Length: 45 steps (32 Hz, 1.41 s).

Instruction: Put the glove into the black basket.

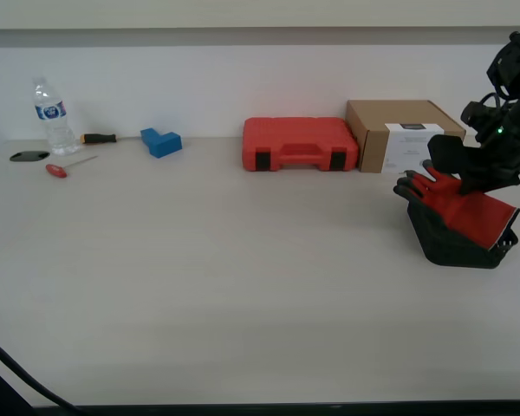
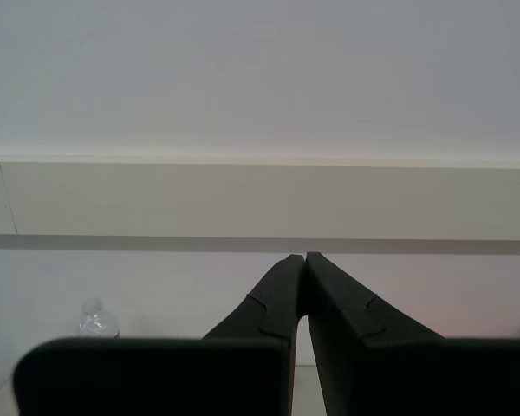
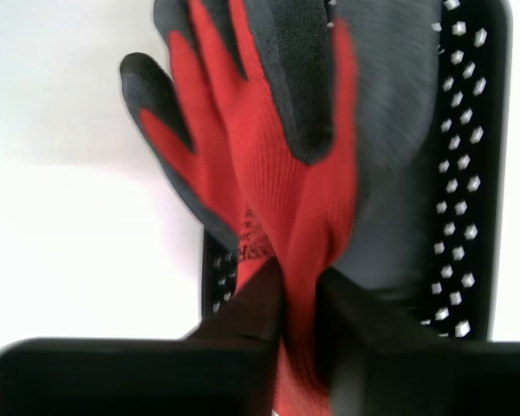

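The glove (image 3: 269, 173) is pinched between my first gripper's (image 3: 299, 290) fingers over the black basket (image 3: 455, 173) (my second gripper (image 2: 304, 260), closed empty, is seen only in its wrist view).

Red case (image 1: 300, 144) beside cardboard box (image 1: 402, 134)

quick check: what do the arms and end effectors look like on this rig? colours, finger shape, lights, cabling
The one arm seen in the exterior view is matte black and blocky, with small green lights. A black cable crosses that view's lower left corner. My first end effector and my second end effector have plain black fingers tapering to tips, the second's with stepped notches. No markings visible.
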Motion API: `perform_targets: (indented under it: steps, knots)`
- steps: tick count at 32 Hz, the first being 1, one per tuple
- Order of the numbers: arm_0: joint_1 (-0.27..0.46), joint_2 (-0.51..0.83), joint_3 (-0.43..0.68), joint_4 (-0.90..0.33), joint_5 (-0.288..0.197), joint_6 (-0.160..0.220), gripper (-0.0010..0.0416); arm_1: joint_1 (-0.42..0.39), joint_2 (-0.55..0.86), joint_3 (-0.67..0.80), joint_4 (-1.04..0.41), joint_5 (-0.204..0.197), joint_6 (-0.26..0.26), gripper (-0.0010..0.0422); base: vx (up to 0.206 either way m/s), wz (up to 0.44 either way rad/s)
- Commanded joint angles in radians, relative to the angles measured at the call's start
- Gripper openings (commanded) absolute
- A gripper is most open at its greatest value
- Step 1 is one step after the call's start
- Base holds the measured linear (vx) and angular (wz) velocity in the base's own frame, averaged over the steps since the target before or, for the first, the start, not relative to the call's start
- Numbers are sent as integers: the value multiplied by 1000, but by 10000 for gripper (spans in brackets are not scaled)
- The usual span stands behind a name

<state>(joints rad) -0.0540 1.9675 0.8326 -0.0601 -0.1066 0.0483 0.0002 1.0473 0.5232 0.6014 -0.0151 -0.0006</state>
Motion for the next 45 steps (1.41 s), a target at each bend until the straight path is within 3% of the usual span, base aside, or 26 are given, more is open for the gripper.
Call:
perform_targets:
  steps: [1,2,4,7,16,45]
  knots:
    - [-18,0,0,0,-8,-2,86,0,0,0,6,0,1,0,0,0]
    - [-23,0,0,1,1,-23,117,0,0,0,6,0,1,0,0,0]
    - [-29,-1,0,12,4,-55,140,0,0,0,6,0,1,0,0,0]
    - [-30,-23,0,27,4,-56,158,0,0,0,6,0,1,0,0,0]
    - [-30,-171,0,46,3,-54,153,0,0,0,6,0,1,0,0,0]
    - [-30,-174,0,52,3,-55,154,0,0,0,6,0,1,0,0,0]
